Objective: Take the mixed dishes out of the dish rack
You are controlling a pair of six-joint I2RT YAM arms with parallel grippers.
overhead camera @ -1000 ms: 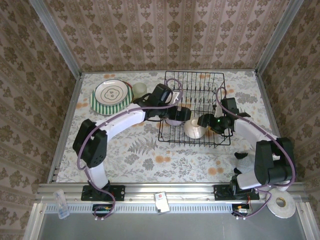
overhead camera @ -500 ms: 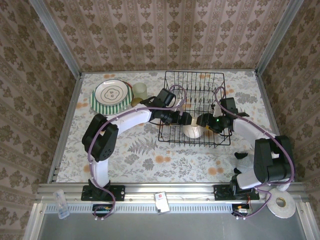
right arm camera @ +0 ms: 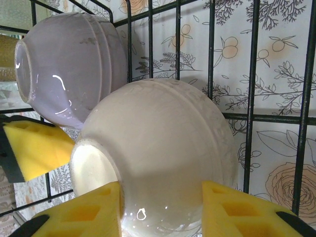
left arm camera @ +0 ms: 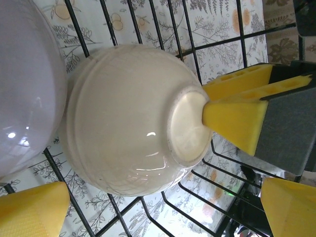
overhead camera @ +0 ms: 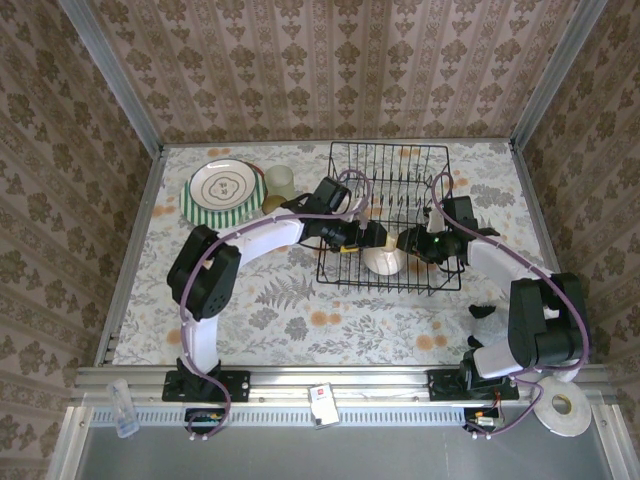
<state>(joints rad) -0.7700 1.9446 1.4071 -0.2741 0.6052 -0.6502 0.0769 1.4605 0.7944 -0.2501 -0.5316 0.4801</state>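
A: How will the cream bowl (right arm camera: 158, 153) handle, in your opinion?

B: I judge it to be glazed ceramic. It is stiff, rather heavy for its size, and glossy, so it is probably slippery. It may chip if it knocks against the wires. The round belly gives little hold, so the foot ring or the rim seems to me a safer place to take it.

A: Where does it lie?

B: It lies on its side in the dish rack (overhead camera: 390, 146), at the near edge and about the middle. The lavender bowl (right arm camera: 69, 74) is just beside it on the left. Whether the two touch, I cannot tell.

A: And the end effectors?

B: The right end effector (right arm camera: 160, 197) reaches in from the right and is about half closed around the cream bowl. Its fingers (right arm camera: 84, 212) lie against two sides of the bowl, one of them at the foot ring. I take this as a grip, though the bowl rests on the wires. The left end effector (overhead camera: 362, 238) stands just left of the bowl, spread fully wide, and it holds nothing.

A: What should one be careful about?

B: With such a smooth glaze the bowl could turn between the fingers. I think a slow, straight lift is wise, away from the lavender bowl, before the bowl goes to the table (overhead camera: 280, 300).
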